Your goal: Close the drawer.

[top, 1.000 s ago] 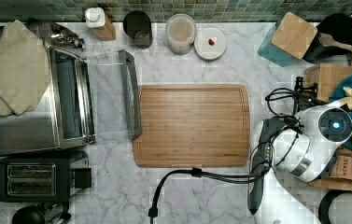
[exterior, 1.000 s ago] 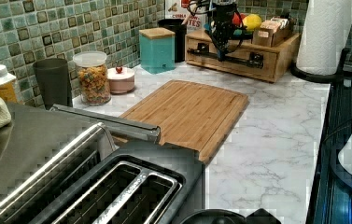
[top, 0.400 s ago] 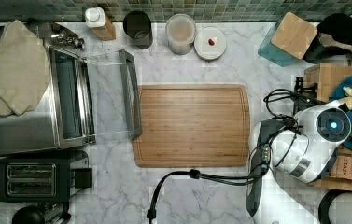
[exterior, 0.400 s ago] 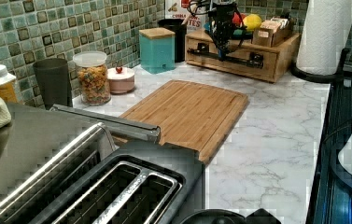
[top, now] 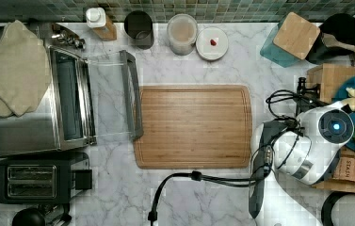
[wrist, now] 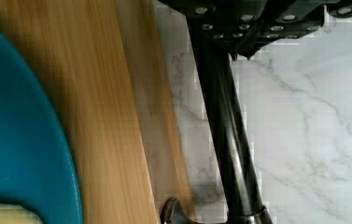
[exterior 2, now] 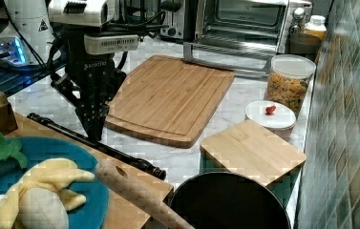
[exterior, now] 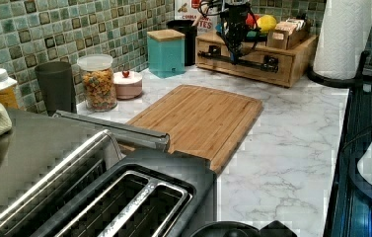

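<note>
Left to right across the top view, with the cutting board (top: 194,127) as landmark: off its left edge stood the toaster oven (top: 67,108), its glass door lowered toward the board. Off its right edge the arm (top: 316,141) stood over a wooden organiser box. The drawer (exterior: 252,69) sat in the face of that box turned toward the cutting board, beneath the blue plate (exterior 2: 48,157). A black bar handle (wrist: 225,140) ran along its front. You could not tell how far it stood out. The gripper (exterior 2: 94,131) pointed straight down on the cutting-board side of the handle, its fingers together and holding nothing, the tip at or just beside the bar. You should expect the drawer to be light and stiff, a thin wooden tray likely to slide freely. The bar looked rigid but smooth and round, so a tip could slip over it. You would do best to bear against the bar's middle, low and square. An off-centre push may skew the tray or shift the whole box.
</note>
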Controlling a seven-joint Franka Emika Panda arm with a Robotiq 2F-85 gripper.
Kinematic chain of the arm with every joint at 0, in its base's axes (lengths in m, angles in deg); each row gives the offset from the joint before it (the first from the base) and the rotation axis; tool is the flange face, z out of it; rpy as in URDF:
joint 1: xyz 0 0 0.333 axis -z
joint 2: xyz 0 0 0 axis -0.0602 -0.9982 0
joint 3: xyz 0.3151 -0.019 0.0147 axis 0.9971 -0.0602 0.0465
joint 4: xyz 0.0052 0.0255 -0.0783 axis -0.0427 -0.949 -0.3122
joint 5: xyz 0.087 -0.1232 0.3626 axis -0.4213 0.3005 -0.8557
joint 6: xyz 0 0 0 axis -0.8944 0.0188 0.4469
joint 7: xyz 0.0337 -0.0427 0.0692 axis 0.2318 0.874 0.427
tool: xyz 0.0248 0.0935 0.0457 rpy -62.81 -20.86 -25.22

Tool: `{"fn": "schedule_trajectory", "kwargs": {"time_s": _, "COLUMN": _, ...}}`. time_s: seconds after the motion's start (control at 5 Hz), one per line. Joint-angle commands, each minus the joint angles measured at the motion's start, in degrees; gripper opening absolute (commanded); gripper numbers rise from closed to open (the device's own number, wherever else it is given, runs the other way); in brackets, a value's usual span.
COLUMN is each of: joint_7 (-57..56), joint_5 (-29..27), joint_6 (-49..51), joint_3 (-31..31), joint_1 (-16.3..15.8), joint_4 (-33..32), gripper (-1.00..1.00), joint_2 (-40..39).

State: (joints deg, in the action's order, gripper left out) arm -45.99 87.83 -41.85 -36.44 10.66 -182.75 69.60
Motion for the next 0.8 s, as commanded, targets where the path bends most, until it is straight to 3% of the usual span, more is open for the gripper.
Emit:
{"fn": "schedule_trajectory", "kwargs": {"time_s": 0.2, "joint_7": 0.6, "joint_5": 2.2, "joint_6": -1.0, "joint_3": -7.4, "joint_1": 5.6, "joint_4": 4.1, "gripper": -1.0, "joint_2": 4.4}}
{"fn": "schedule_trajectory", "kwargs": {"time_s": 0.8, "joint_7": 0.1, "joint_5": 1.5, "joint_6": -1.1, "joint_3": -9.1, "joint_1": 3.9, "joint_4": 4.1, "gripper": -1.0, "joint_2": 4.2}}
